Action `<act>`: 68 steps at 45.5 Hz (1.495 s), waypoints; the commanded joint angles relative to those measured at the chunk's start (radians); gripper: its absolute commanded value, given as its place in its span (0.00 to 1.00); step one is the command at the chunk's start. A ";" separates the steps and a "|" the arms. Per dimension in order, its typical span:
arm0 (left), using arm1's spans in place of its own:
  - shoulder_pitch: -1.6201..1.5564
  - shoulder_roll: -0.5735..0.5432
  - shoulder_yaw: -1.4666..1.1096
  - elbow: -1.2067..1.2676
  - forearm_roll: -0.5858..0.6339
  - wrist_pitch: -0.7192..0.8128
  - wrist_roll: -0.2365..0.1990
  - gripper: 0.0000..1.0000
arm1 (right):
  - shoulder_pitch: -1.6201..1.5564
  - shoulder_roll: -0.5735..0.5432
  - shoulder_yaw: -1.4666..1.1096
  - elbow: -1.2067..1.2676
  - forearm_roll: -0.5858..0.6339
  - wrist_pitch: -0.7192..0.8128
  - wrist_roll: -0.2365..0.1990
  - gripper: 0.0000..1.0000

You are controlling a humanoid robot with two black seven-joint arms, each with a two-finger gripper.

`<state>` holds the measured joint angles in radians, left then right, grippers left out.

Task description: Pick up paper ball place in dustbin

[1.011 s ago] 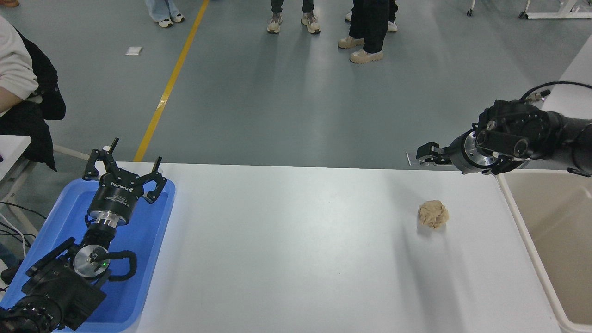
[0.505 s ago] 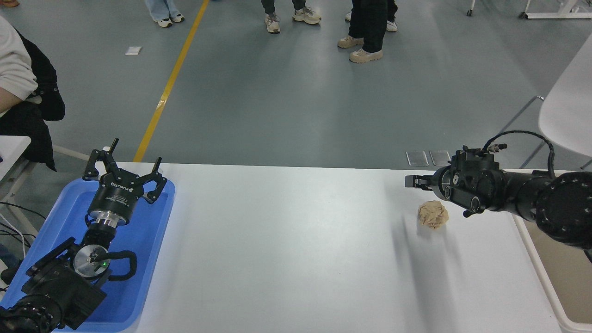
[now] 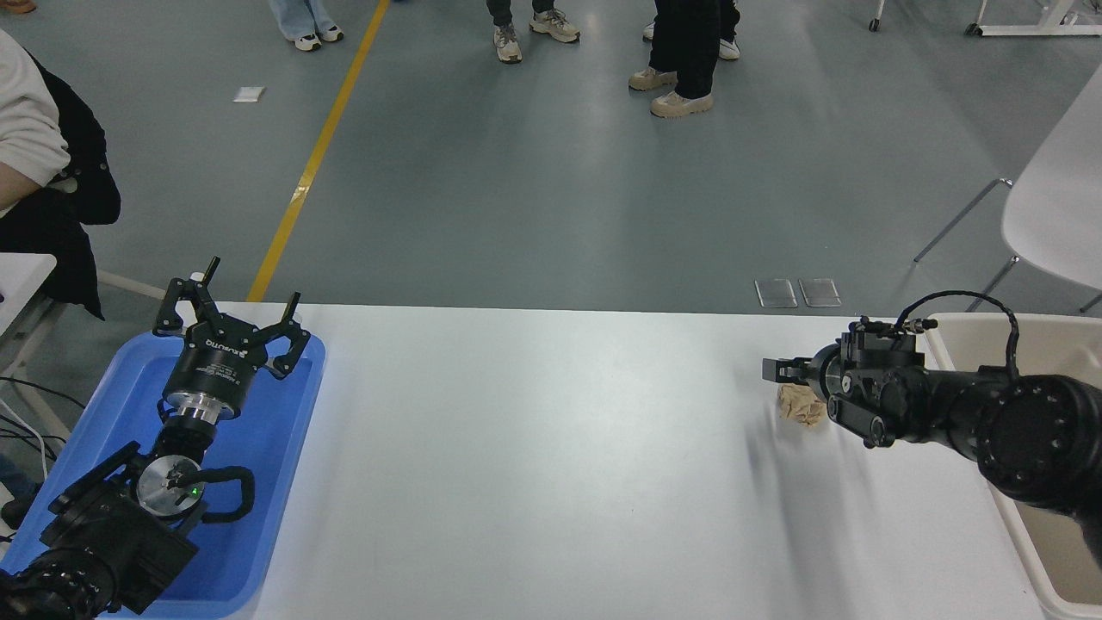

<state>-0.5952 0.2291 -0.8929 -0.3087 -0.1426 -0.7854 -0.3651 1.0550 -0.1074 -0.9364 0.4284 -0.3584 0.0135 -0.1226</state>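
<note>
The paper ball (image 3: 799, 406) lay on the white desk (image 3: 551, 465) toward its right side, partly hidden behind the right pincer (image 3: 775, 370), which hung low just above and beside it. Whether that pincer was open or closed could not be told from this angle. The right arm reached in from the right edge across the middle of the dustbin (image 3: 1024, 331), whose pale rim stood against the desk's right end. At the desk's left end sat a blue tray (image 3: 258, 482), and over it the left pincer (image 3: 232, 301) was parked with its fingers spread apart, holding nothing. Beyond the desk stretched a grey floor (image 3: 534, 198) with a yellow line (image 3: 314, 159). Several people's legs and shoes (image 3: 680, 90) stood at the far side.
</note>
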 commanded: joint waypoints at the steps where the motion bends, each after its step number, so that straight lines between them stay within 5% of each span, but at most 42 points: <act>1: 0.000 -0.001 0.000 0.000 0.000 0.000 0.000 1.00 | -0.033 0.008 -0.001 -0.007 -0.031 -0.058 0.001 0.99; 21: 0.000 0.001 0.000 0.000 0.000 0.000 0.000 1.00 | -0.047 0.018 0.002 -0.004 -0.076 -0.096 0.003 0.96; 25: 0.000 -0.001 0.000 0.000 0.000 0.000 0.000 1.00 | -0.049 0.023 -0.002 -0.002 -0.079 -0.095 0.003 0.78; 31: 0.000 -0.001 0.000 0.000 0.000 0.000 0.000 1.00 | -0.052 0.031 -0.005 0.006 -0.079 -0.089 0.003 0.29; 39: 0.000 -0.001 0.000 0.000 0.000 0.000 0.000 1.00 | -0.053 0.035 -0.005 0.007 -0.077 -0.087 0.003 0.22; 43: 0.000 0.001 0.000 0.000 0.000 0.000 0.000 1.00 | -0.050 0.034 -0.005 0.009 -0.077 -0.087 0.003 0.05; 54: -0.002 0.001 0.000 -0.001 0.000 0.000 0.000 1.00 | 0.029 0.018 -0.009 0.073 -0.076 -0.072 -0.002 0.00; 68: -0.002 -0.001 0.000 -0.001 0.000 0.000 0.002 1.00 | 0.404 -0.225 -0.012 0.440 -0.060 0.117 -0.048 0.00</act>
<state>-0.5963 0.2288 -0.8929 -0.3096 -0.1429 -0.7854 -0.3641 1.2057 -0.1844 -0.9450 0.6442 -0.4254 -0.0152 -0.1366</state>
